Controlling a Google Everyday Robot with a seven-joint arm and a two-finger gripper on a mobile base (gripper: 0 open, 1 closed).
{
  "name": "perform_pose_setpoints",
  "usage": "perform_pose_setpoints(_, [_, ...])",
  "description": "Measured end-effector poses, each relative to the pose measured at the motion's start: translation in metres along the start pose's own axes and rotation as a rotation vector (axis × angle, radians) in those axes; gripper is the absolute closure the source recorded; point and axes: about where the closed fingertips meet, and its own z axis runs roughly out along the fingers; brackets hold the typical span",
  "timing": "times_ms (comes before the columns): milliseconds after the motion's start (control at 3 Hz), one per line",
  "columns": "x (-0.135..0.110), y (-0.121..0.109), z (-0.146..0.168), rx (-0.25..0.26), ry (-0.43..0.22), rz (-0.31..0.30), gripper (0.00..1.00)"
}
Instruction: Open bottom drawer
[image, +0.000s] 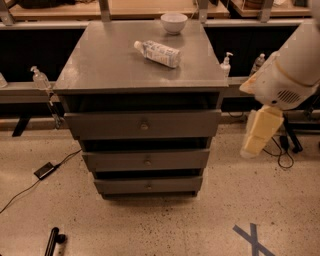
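Observation:
The bottom drawer (148, 185) is the slimmest grey front of three, lowest on the grey cabinet (100, 65), with a small round knob (148, 186) at its centre. It sits pushed in, under the mid-sized drawer (147, 160) and the tall top drawer (143, 124). My arm (290, 70) shows at the right edge as a white joint with a cream link (260, 132) hanging beside the cabinet, well apart from the drawers. The gripper itself is in view.
On the cabinet top lie a plastic bottle (158, 53) on its side and a white bowl (174, 22) at the back. Sanitiser bottles (39, 78) stand on rails either side. A cable with a black box (45, 170) and blue floor tape (252, 240) lie nearby.

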Motion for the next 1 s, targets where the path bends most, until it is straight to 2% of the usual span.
perform_pose_setpoints(333, [0.005, -0.023, 0.084, -0.030, -0.143, -0.037, 0.00])
perform_pose_setpoints(667, [0.033, -0.077, 0.163, 0.031, -0.360, 0.098, 0.00])
perform_pose_setpoints(1000, [0.033, -0.077, 0.161, 0.032, -0.359, 0.097, 0.00])
